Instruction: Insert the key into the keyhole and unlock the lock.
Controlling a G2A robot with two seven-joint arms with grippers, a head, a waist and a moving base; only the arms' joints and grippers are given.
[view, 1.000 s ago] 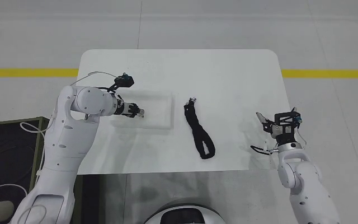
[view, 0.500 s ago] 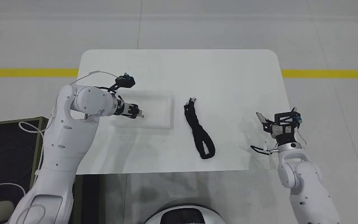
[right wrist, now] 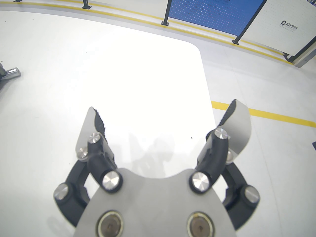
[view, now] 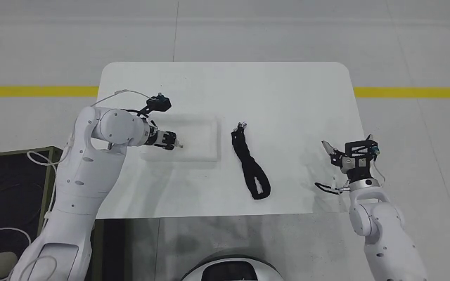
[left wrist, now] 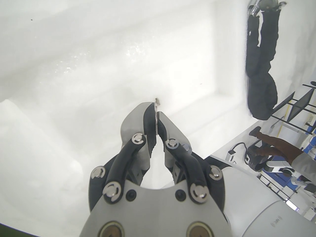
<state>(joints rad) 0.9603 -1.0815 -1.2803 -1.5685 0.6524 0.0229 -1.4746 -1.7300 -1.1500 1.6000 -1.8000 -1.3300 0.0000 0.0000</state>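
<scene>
L tool (left wrist: 157, 114) pinches the small key (left wrist: 156, 103) over the white tray (view: 200, 133); R tool (right wrist: 165, 107) is wide open w/ nothing, black lock (view: 247, 160) between.

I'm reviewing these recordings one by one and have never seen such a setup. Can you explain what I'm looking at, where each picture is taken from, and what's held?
This is a two-armed robot at a white table. One picture looks down from above its arms; the other two come from a camera on each wrist. On the table lie a shallow white tray and, beside it, a black cable lock. The left end effector hangs over the tray, shut on a thin metal key. The right end effector is open and empty, near the table's edge.
</scene>
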